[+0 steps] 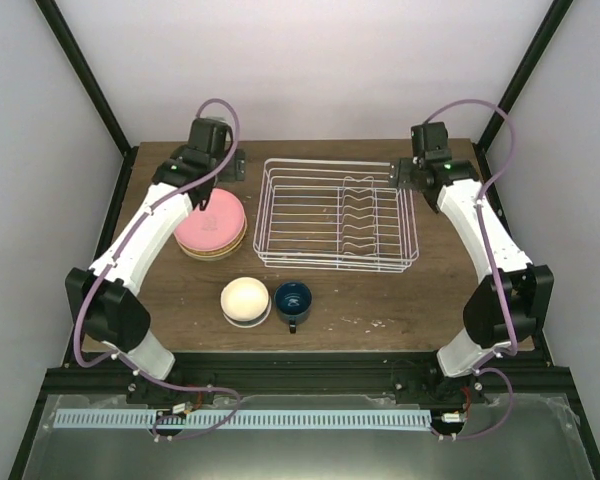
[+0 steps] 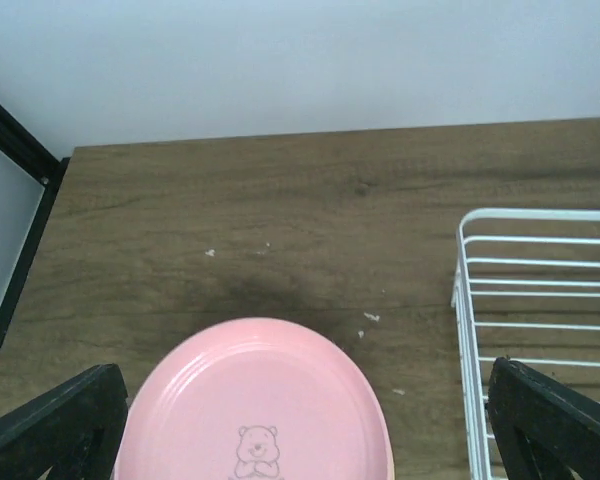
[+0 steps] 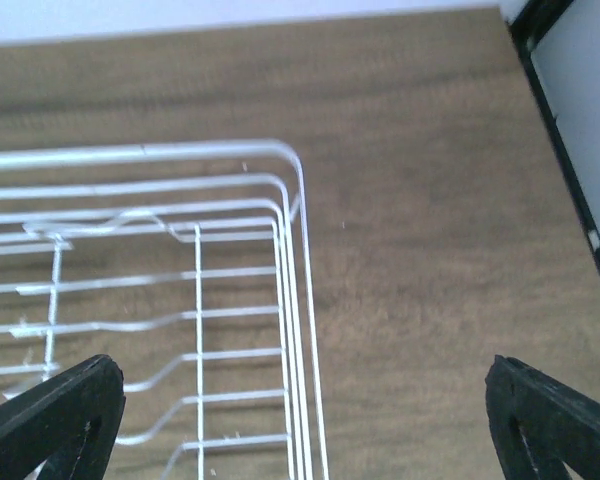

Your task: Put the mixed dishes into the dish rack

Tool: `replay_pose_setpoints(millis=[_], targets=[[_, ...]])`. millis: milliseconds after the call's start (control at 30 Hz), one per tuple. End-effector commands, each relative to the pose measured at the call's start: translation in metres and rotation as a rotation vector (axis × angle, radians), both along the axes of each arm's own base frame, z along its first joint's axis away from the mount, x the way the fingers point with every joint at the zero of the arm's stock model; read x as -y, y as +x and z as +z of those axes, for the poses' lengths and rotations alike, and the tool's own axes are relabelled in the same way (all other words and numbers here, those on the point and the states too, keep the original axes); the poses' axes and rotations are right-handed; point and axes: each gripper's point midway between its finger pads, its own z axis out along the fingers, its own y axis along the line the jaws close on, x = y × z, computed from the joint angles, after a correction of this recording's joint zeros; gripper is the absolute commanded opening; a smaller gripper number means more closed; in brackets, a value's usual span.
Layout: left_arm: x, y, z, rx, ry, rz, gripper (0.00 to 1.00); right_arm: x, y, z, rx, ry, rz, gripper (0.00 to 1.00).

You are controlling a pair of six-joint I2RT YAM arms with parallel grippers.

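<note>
The pink plate point(image 1: 208, 226) lies on the tan-yellow plate, whose rim point(image 1: 220, 254) shows beneath it, left of the white wire dish rack point(image 1: 337, 214). The cream bowl point(image 1: 245, 298) and the dark blue mug point(image 1: 292, 300) stand in front of the rack. Only a thin pale rim point(image 1: 252, 320) shows under the cream bowl; the white-and-blue bowl is otherwise hidden. My left gripper point(image 1: 225, 168) is open and empty above the pink plate's far edge point(image 2: 255, 410). My right gripper point(image 1: 402, 176) is open and empty above the rack's far right corner point(image 3: 290, 290). The rack holds no dishes.
The rack's left wall point(image 2: 468, 300) stands close to the right of the left gripper's right finger point(image 2: 555, 425). Black frame posts point(image 1: 80, 75) rise at the table's back corners. Bare wood point(image 3: 430, 250) lies right of the rack.
</note>
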Motion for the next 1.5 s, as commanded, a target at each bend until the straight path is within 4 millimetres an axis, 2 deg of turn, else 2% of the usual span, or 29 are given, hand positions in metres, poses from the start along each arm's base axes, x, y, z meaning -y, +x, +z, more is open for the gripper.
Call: replay_pose_setpoints(millis=[0, 67, 167, 233, 333, 433, 500, 667, 900, 1167, 1467], targets=[[-0.017, 0.006, 0.022, 0.045, -0.075, -0.014, 1.0, -0.006, 0.016, 0.041, 0.1, -0.012, 0.027, 1.0], [-0.03, 0.007, 0.026, 0.039, -0.19, -0.027, 1.0, -0.013, 0.018, 0.037, 0.076, 0.021, 0.051, 1.0], [-0.069, 0.007, 0.015, -0.011, -0.232, 0.031, 1.0, -0.018, 0.016, 0.024, 0.026, 0.043, 0.059, 1.0], [-0.102, 0.006, -0.001, -0.061, -0.225, 0.101, 1.0, -0.019, 0.013, 0.018, 0.01, 0.036, 0.072, 1.0], [-0.138, 0.002, -0.026, -0.107, -0.312, 0.191, 1.0, -0.018, 0.011, 0.026, 0.034, 0.021, 0.078, 1.0], [-0.167, -0.002, -0.054, -0.165, -0.31, 0.267, 0.98, -0.019, 0.011, 0.038, 0.074, 0.026, 0.082, 1.0], [-0.176, -0.005, -0.073, -0.206, -0.306, 0.295, 0.97, -0.022, 0.012, 0.043, 0.091, 0.036, 0.104, 1.0], [-0.175, -0.006, -0.105, -0.256, -0.33, 0.299, 0.95, -0.035, 0.014, 0.039, 0.067, 0.076, 0.163, 1.0], [-0.172, -0.015, -0.144, -0.34, -0.333, 0.307, 0.92, -0.037, 0.016, 0.031, 0.032, 0.069, 0.17, 1.0], [-0.168, -0.017, -0.158, -0.363, -0.35, 0.295, 0.91, -0.034, 0.016, 0.033, 0.04, 0.061, 0.16, 1.0], [-0.161, -0.016, -0.172, -0.397, -0.383, 0.266, 0.9, -0.029, 0.013, 0.025, 0.016, 0.05, 0.133, 1.0]])
